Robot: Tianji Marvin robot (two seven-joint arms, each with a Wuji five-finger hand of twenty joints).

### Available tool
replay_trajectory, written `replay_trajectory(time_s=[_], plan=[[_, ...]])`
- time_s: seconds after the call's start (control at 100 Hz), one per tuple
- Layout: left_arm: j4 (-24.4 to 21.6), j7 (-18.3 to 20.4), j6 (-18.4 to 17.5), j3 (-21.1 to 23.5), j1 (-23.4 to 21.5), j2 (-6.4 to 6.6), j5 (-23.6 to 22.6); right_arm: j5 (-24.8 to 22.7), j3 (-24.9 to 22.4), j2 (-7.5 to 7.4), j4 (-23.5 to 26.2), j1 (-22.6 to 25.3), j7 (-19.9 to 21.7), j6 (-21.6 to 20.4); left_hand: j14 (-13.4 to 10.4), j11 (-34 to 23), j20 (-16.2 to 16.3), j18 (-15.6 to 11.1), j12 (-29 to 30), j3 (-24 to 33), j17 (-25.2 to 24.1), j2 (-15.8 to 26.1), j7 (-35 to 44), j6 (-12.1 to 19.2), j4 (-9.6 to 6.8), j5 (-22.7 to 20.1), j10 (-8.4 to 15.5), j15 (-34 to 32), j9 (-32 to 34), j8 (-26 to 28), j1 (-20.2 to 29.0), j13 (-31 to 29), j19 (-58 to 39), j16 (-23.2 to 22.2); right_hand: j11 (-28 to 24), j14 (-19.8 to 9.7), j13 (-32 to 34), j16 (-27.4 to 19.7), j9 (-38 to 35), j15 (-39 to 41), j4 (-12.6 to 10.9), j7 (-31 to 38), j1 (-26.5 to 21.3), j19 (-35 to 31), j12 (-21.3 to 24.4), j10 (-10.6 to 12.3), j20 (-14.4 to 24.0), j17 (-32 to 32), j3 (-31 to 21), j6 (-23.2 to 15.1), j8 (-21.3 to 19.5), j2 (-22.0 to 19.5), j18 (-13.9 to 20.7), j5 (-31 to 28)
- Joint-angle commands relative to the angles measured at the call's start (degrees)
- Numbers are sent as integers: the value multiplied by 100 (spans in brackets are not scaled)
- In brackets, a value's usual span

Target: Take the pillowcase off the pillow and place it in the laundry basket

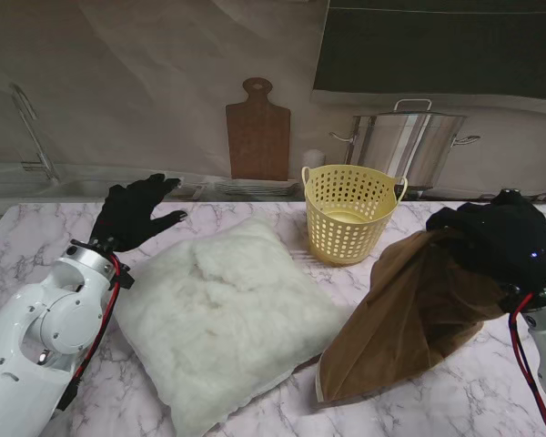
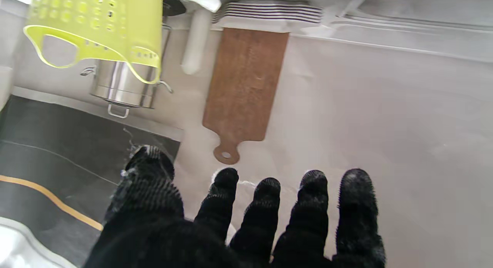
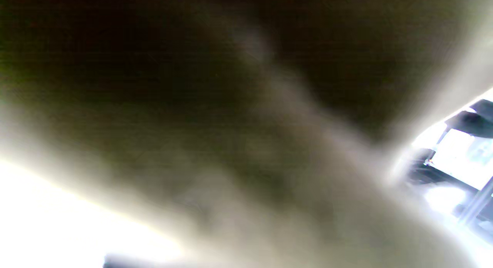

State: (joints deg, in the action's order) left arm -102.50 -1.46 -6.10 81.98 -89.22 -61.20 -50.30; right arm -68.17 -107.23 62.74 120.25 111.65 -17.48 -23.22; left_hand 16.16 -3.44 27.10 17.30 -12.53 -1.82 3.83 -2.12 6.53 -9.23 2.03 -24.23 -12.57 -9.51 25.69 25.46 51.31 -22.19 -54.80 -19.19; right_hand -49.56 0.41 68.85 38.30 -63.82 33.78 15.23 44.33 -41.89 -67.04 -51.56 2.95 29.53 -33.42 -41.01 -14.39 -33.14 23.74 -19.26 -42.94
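Marble surface: bare white pillow centre; yellow basket far; right hand, fingers closed, holding brown pillowcase; left hand empty, fingers spread.

the pillow is fluffy white, bare of cover. the pillowcase is plain brown. the laundry basket is pale yellow with a grid of small holes. both hands wear black gloves, the left hand and the right hand; the arms are glossy white with red cables. the table is white marble with grey veins. the cutting board is reddish brown, the pot shiny steel.
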Motion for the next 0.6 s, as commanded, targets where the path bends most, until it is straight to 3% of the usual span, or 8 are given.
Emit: replay_trajectory(time_s=[0.0,0.33,0.59], plan=[[35,13,-31,-150,-40,-99,114,-36,287,-37,-84,-80,-45,38,-25,65,109,141,-68,-32,42,324,-15,-4,-64,-21,-54,6,82,-111,132,-94,2486,-55,-114,-35,-43,-67,78,-64,-395,697,-555,3,47,86,32,92,-177,-693,-29,-592,157,-164],[332,-85,191,-644,32,-143,426,-255,1711,-158,-940,-185,0,572,-33,83,189,142,-101,-34,40,343,-9,-20,-65,-16,-56,-25,37,-113,149,-148,2400,-105,142,-72,-138,-189,-85,-213,-521,610,-551,125,551,123,54,266,94,-651,427,-551,45,-14],[489,14,310,-748,50,-134,508,-296,1785,-174,-1028,315,364,1090,-16,105,190,161,-101,-37,0,360,-17,-29,-66,6,-68,-13,-9,-119,147,-132,2415,-117,975,-122,-260,-353,-533,-497,-557,628,-372,278,1318,204,64,430,154,-412,1213,-357,-68,128]])
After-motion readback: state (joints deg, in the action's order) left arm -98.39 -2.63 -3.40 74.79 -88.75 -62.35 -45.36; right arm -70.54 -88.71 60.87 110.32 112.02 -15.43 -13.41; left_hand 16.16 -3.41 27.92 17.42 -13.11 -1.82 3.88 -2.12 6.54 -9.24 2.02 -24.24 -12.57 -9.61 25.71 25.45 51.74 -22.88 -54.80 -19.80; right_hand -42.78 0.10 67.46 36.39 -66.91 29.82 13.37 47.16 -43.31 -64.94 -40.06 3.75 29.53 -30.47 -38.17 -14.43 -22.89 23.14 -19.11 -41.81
